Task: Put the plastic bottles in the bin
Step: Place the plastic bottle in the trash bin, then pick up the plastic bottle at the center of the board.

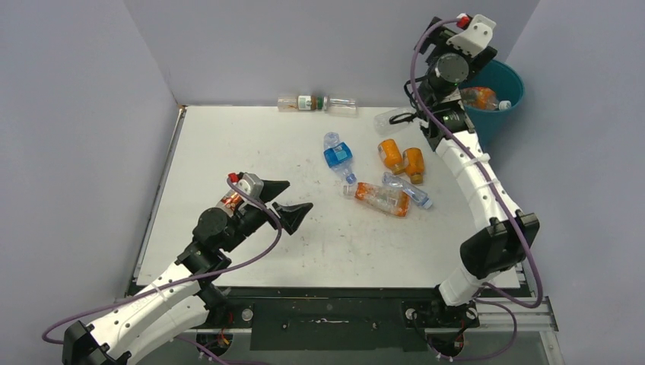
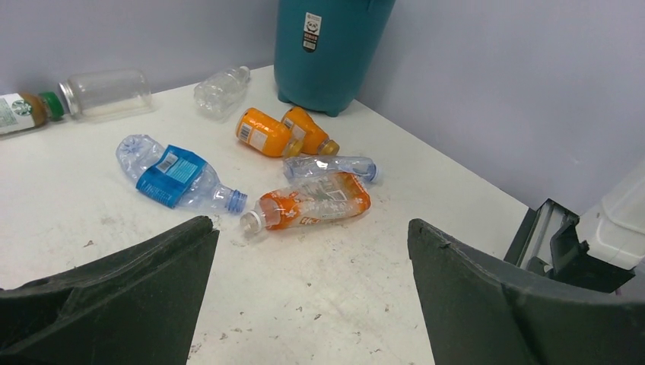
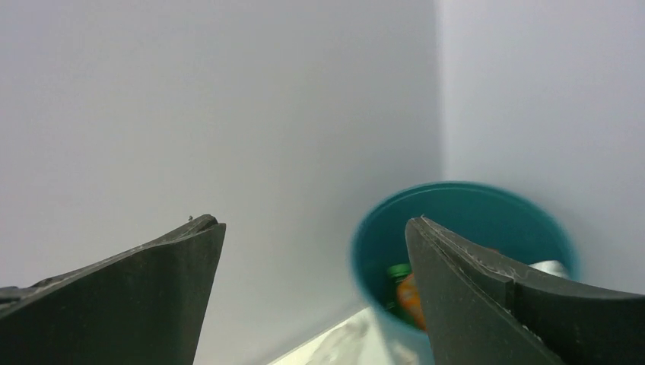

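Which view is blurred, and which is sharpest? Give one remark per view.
Right wrist: the bin is smeared, its rim soft. Left wrist: sharp, with crisp label edges on the blue-labelled bottle. Top external: even light, no glare on the table.

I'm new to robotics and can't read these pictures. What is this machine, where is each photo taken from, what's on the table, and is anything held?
Two robot arms stand at a white table. One picture looks down from above; the others come from cameras on each wrist, the dark wedges being fingers. On the table lie a blue-labelled bottle, two orange bottles, an orange-labelled bottle, some clear ones. The teal bin holds a few. The left gripper and right gripper are open, holding nothing.
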